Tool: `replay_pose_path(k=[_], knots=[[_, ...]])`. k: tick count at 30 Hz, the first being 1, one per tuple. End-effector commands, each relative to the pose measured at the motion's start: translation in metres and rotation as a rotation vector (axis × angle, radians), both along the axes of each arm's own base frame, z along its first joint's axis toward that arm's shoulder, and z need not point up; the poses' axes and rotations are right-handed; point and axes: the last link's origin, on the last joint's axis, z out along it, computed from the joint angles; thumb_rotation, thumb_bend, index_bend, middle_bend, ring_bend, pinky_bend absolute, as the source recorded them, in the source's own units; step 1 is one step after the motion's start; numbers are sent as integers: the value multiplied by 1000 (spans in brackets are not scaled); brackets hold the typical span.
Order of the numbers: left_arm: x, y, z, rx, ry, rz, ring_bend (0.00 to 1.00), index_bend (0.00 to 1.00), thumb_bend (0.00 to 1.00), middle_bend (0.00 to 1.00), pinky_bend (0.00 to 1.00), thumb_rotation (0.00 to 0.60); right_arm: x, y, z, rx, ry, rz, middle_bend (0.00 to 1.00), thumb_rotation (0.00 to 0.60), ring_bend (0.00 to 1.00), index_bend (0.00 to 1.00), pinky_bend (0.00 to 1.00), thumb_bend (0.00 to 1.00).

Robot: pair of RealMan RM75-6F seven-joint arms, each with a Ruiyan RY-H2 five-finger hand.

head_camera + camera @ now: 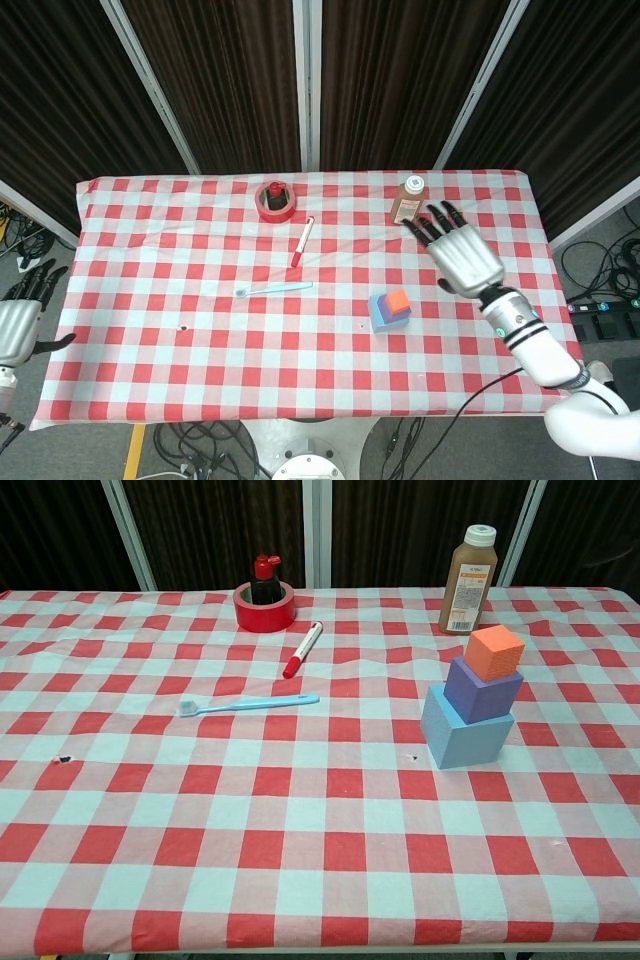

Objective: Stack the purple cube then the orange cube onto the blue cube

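Observation:
The orange cube (494, 651) sits on the purple cube (481, 690), which sits on the blue cube (466, 730); the stack stands free at the table's right middle, also seen as the orange cube (398, 301) over the blue cube (382, 314) in the head view. My right hand (462, 254) hovers up and to the right of the stack, fingers spread, holding nothing. My left hand (20, 318) hangs off the table's left edge, fingers apart and empty. Neither hand shows in the chest view.
A brown bottle (470, 578) stands behind the stack. A red tape roll with a small dark bottle inside (264, 603) sits at the back. A red marker (302, 649) and a light blue toothbrush (248, 704) lie mid-table.

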Motion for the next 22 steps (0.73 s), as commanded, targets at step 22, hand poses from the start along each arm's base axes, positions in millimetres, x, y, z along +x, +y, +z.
replay_pose_path(k=[22], knots=[[12, 2, -25, 19, 60, -86, 88, 134, 127, 118, 222, 600, -189, 135, -34, -422, -324, -336, 83, 600, 0, 0, 0, 106]])
